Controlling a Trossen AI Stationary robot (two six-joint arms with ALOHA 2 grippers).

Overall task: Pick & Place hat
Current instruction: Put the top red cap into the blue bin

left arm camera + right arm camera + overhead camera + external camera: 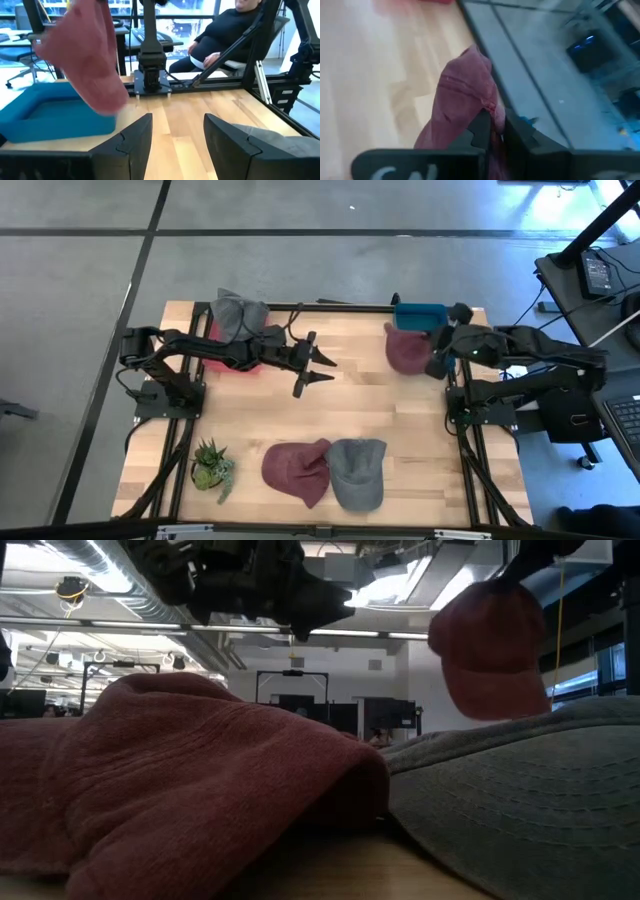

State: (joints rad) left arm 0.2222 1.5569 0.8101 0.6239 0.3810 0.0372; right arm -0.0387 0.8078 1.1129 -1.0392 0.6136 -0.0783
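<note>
Right gripper (492,131) of mine pinches a red hat (406,352) beside the blue bin (420,314) (left gripper (318,370) spread empty).

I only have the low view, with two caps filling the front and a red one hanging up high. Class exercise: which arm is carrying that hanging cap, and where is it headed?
Observer: The right pincer holds the maroon cap; its wrist view shows the fingers pinched on the fabric.
Operator: What is under it?
Observer: From above, the blue bin sits at the table's far right corner, and the cap hangs right beside it, not yet over it.
Operator: And the dark shape at the top left of my view?
Observer: That is the left pincer, open and empty over the table's middle.
Operator: Anything else placed already?
Observer: A grey cap lies in the red bin at the far left.
</note>
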